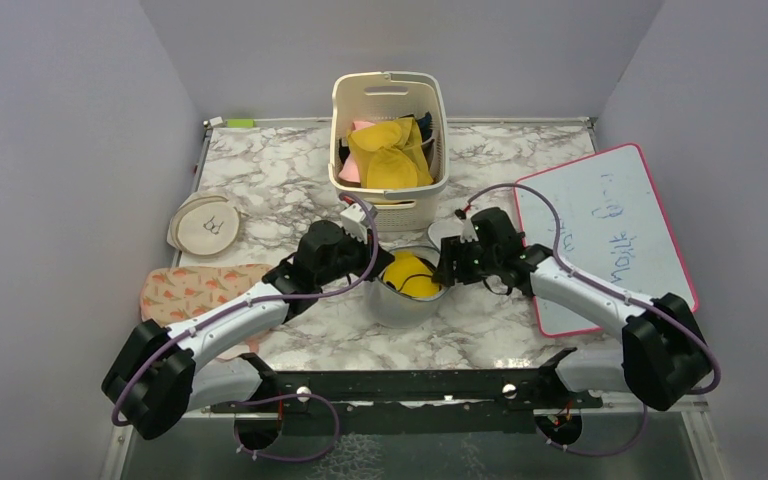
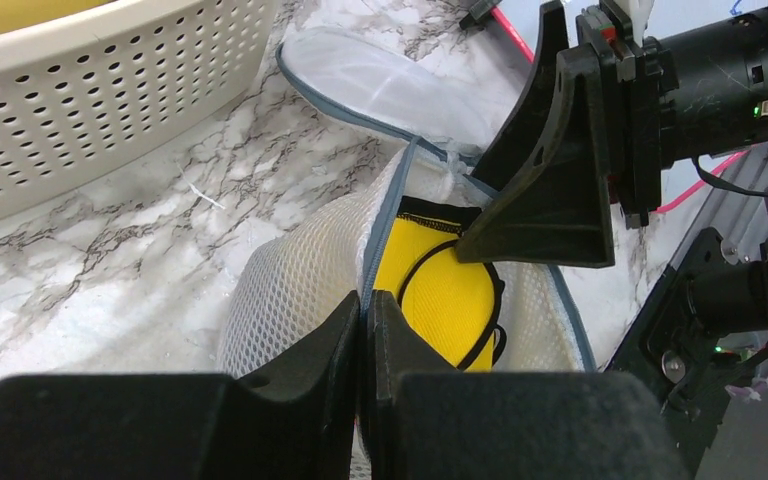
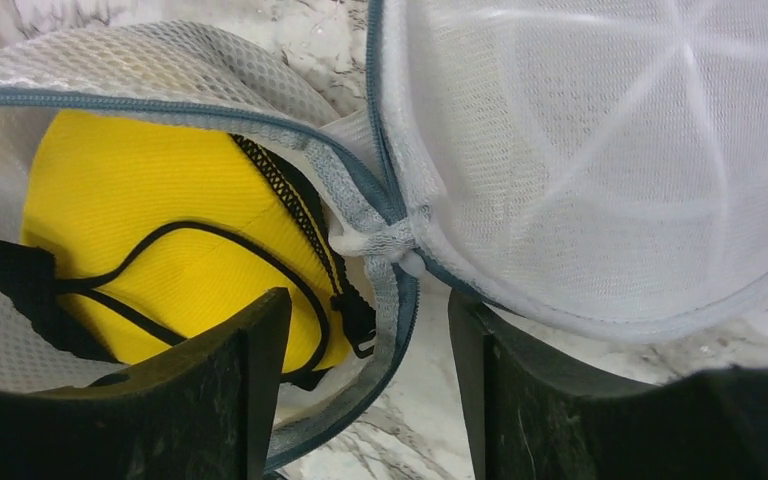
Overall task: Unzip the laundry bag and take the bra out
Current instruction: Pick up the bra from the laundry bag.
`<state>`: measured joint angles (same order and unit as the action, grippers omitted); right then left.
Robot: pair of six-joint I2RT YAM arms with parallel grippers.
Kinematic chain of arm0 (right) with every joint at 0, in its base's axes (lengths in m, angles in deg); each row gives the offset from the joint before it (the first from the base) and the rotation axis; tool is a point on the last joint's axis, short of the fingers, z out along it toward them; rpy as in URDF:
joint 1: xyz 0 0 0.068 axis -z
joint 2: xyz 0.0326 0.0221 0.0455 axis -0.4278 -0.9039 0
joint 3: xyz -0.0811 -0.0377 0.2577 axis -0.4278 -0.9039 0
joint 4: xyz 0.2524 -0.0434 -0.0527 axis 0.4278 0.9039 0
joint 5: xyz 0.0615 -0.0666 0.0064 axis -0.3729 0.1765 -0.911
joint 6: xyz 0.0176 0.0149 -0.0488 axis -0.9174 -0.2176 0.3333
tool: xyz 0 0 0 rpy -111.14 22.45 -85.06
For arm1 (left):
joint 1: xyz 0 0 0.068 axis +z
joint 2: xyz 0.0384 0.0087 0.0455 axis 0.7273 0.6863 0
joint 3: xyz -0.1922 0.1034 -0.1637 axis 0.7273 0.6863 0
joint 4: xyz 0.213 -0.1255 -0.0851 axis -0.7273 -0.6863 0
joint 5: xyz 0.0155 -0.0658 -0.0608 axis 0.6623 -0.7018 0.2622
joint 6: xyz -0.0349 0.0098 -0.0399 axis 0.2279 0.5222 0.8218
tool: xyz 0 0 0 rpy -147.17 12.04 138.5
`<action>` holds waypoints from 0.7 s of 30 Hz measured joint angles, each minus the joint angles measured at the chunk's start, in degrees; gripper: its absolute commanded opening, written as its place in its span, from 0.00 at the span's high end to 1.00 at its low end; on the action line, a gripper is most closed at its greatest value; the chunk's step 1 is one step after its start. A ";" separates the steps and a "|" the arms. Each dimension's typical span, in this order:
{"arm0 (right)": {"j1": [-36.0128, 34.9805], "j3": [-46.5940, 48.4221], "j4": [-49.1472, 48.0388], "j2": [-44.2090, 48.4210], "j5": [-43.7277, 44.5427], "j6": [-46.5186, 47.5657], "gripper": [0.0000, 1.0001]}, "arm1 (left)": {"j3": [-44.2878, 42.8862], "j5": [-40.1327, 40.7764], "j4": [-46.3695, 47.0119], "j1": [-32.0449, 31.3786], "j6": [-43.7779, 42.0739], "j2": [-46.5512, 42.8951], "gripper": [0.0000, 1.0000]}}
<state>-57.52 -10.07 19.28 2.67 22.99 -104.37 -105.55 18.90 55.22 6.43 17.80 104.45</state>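
The laundry bag point(image 1: 400, 308) stands unzipped at the table's middle, its round mesh lid point(image 3: 610, 150) flipped back onto the marble. Inside lies the bra point(image 3: 140, 200), yellow with black edging and thin black straps. My left gripper point(image 2: 365, 298) is shut on the bag's near-left rim, with the grey zip trim point(image 2: 385, 225) running down between its fingers. My right gripper point(image 3: 368, 300) is open and straddles the rim point(image 3: 360, 190) by the lid's hinge. Its left finger point(image 3: 230, 380) is inside the bag over the bra, and its right finger point(image 3: 520, 390) is outside above the marble.
A cream slotted basket point(image 1: 390, 195) with yellow and pink cloths stands just behind the bag. A pink-edged whiteboard point(image 1: 610, 230) lies at the right. A flat beige round pouch point(image 1: 207, 222) and a carrot-patterned pouch point(image 1: 200, 285) lie at the left.
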 measured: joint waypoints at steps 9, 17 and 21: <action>0.00 -2.64 -7.30 3.91 2.71 -4.74 0.74 | -0.02 -0.76 -1.62 0.00 -0.31 -0.39 0.99; 0.00 -2.45 -8.70 3.48 2.80 -4.48 0.99 | -2.49 -1.11 -4.37 0.00 -0.63 1.01 0.71; 0.00 -2.45 -9.11 3.63 1.99 -3.26 0.99 | -4.81 -1.01 -7.17 0.00 -1.97 0.98 0.47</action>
<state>-57.52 -12.52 10.17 6.30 24.98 -107.63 -110.36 17.89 48.05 6.43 15.83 105.44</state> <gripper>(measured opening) 0.013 0.364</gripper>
